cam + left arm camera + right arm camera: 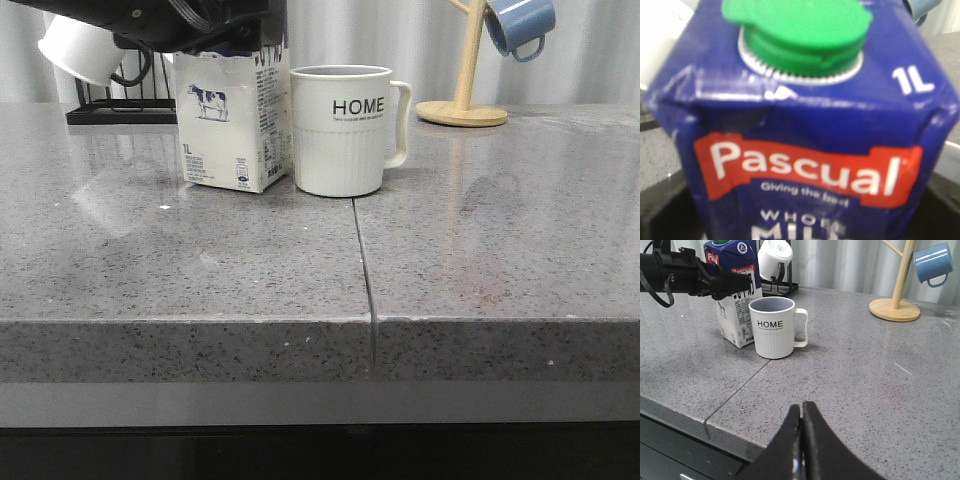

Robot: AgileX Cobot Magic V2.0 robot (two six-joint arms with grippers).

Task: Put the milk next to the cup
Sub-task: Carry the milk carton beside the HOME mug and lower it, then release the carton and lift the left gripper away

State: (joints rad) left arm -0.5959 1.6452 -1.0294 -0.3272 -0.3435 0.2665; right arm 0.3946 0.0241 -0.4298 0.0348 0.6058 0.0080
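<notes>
Nearest the robot, above the front edge of the grey speckled stone tabletop [480,270], the right gripper [801,412] hangs with its black jaws pressed together, holding nothing, well apart from everything else. A thin dark seam [364,265] runs across the tabletop from the front edge back toward the objects.

Farther in, the cream-white ceramic cup [341,130] marked "HOME" in black stands upright, its lower half ribbed and its white handle turned toward the robot's right. Just beside it, on the robot's left, stands the tall white milk carton [232,120] with a small cow picture and "1L" printed on its face; the two are so close in the front view that I cannot tell whether they touch, while the right wrist view sets the carton a little behind the cup. The carton's base rests on the tabletop. Its dark blue top carries a green screw cap [800,35] and a red "Pascual" band. The left gripper [215,38], black, reaches across the carton's top; the jaws' state I cannot tell.

Beyond these, a black wire rack [120,105] holds a white mug [80,48], and at the far right a blue mug [520,25] hangs on a wooden mug tree [462,105].
</notes>
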